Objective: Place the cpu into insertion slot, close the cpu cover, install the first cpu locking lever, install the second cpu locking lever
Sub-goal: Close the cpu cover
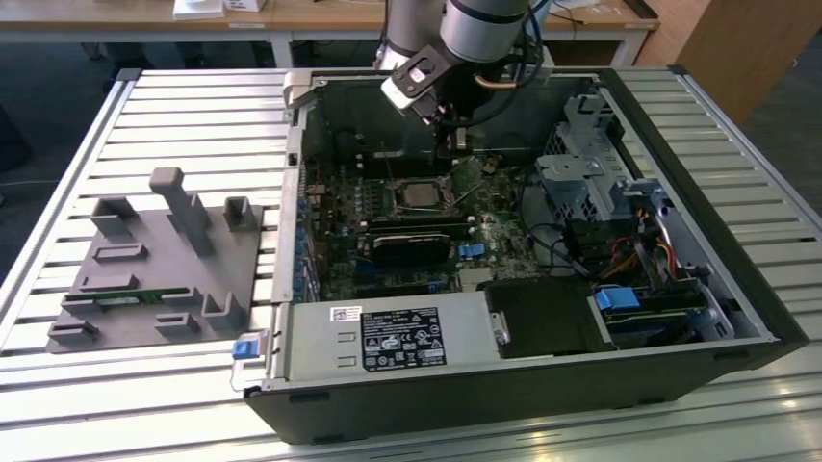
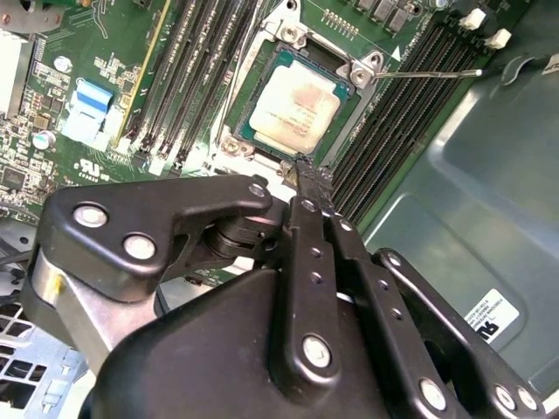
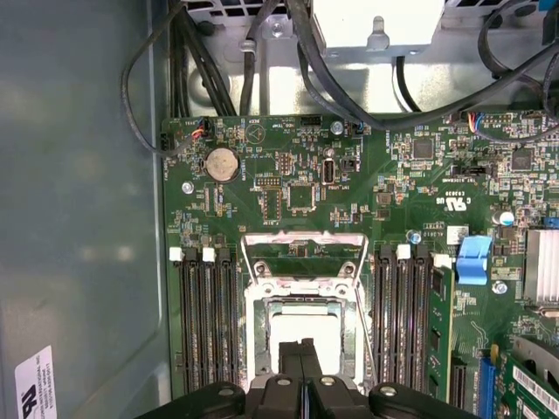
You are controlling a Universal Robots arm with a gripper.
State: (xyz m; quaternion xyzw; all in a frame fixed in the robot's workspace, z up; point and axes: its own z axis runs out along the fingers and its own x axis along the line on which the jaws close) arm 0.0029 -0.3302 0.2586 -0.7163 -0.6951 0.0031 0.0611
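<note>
The cpu (image 2: pixel 295 106) lies flat in the insertion slot (image 2: pixel 262 147) with its silvery top up, so the placing step looks done. In the first wrist view the cpu cover (image 3: pixel 302 237) stands tilted up off the slot, raised along one edge, and the green board shows through its window. Closing it is, I judge, the step in hand. A thin locking lever (image 2: pixel 428 73) juts out free beside the slot, not latched.

The claw (image 2: pixel 306 168) hangs close over the slot's edge, its fingers pressed together with nothing between them. Whether it touches the cover I cannot tell. In the exterior view it sits inside the open computer case (image 1: pixel 514 404), just far of the socket. The case lies on the slatted bench (image 1: pixel 192 125).

Closing the cover calls for a gentle push on the raised frame so it swings down flat around the cpu, without scraping the chip's top or snagging the lever.
</note>
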